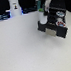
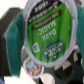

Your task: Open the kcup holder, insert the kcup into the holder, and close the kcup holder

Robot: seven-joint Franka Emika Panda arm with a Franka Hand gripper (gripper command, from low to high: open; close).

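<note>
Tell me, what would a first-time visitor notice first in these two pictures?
In the wrist view, a round pod with a bright green printed top, the kcup, fills most of the picture, held close at the gripper. In the exterior view, the white arm reaches down to the black kcup holder on the pale table, toward the exterior view's right.

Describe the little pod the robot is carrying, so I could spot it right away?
Find the black kcup holder on the white table, at the exterior view's right, with the gripper above it. In the wrist view the kcup sits between the fingers. Its round green lid with white lettering marks it out.
</note>
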